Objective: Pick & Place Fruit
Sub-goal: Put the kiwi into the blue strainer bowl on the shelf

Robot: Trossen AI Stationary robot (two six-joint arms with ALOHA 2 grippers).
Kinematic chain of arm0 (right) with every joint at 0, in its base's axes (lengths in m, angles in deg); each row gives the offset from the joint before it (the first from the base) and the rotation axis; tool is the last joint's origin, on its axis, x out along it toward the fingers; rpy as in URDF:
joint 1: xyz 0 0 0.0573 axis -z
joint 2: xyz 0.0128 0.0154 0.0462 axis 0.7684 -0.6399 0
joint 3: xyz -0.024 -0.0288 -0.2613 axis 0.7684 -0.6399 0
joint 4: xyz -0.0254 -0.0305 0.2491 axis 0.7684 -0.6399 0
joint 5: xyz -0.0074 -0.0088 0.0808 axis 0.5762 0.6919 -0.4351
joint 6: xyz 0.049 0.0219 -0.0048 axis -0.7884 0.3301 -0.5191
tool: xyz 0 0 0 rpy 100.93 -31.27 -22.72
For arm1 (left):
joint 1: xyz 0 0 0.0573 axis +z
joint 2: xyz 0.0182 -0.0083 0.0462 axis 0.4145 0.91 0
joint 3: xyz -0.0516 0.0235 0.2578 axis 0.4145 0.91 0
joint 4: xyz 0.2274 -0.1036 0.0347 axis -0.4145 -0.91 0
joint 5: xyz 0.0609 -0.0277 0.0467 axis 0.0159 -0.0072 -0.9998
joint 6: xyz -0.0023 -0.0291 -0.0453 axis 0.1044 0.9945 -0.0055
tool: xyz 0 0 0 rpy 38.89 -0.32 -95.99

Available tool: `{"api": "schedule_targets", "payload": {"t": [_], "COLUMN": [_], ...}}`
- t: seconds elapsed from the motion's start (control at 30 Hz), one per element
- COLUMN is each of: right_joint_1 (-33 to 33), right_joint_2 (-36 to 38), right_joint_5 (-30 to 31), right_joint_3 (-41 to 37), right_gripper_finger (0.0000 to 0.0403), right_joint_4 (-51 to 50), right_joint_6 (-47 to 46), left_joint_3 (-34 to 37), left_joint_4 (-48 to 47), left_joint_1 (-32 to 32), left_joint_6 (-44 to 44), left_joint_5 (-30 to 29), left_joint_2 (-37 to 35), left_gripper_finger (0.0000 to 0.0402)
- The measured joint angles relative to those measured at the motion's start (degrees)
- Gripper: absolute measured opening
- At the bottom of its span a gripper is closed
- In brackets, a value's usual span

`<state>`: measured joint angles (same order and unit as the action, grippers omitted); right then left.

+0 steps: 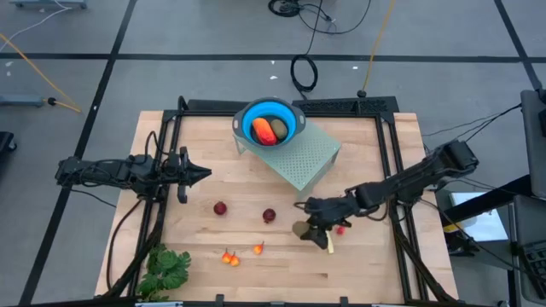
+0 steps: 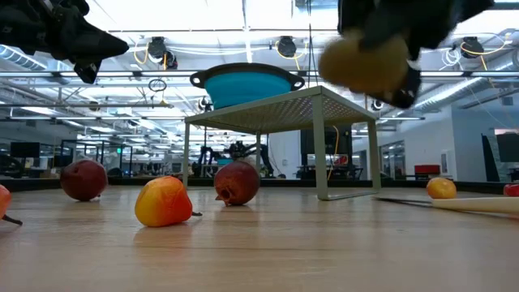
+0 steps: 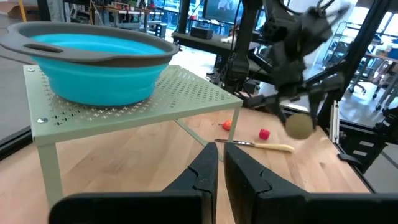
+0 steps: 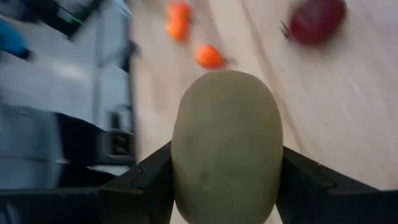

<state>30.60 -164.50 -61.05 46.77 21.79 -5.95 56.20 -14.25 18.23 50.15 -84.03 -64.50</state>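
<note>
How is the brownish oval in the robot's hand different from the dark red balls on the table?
The brown oval is egg-shaped and dull olive; the red balls are round and dark red. The oval is clamped in the right hand and, in the low view, hangs above the wood, while the balls rest on the table untouched. The oval also looks larger. Both are toy fruit outside the blue bowl.

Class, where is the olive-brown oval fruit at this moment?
The olive-brown oval fruit is gripped in the right gripper, lifted above the table's front right area, beside the yellow-handled knife and right of a dark red ball.
</note>
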Motion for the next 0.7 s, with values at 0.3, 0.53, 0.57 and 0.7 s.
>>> {"api": "schedule_targets", "payload": {"t": [0.3,0.53,0.57,0.7], "right_joint_1": [1.9,3.3,3.5,3.5], "right_joint_2": [3.0,3.0,3.0,3.0], "right_joint_5": [0.4,0.1,0.0,-0.1], "right_joint_3": [0.0,0.0,0.0,0.0], "right_gripper_finger": [0.0202,0.0203,0.0203,0.0203], "right_joint_4": [17.5,27.5,28.5,33.9], "right_joint_6": [3.2,6.6,6.9,9.2], "left_joint_3": [0.0,0.0,0.0,0.0], "left_joint_4": [0.0,0.0,0.0,0.0], "left_joint_1": [0.0,0.0,0.0,0.0], "left_joint_6": [0.0,2.0,2.6,4.8], "left_joint_5": [0.0,0.1,0.1,0.2], "left_joint_2": [0.0,0.0,0.0,0.0], "left_gripper_finger": [0.0026,0.0026,0.0026,0.0026]}}
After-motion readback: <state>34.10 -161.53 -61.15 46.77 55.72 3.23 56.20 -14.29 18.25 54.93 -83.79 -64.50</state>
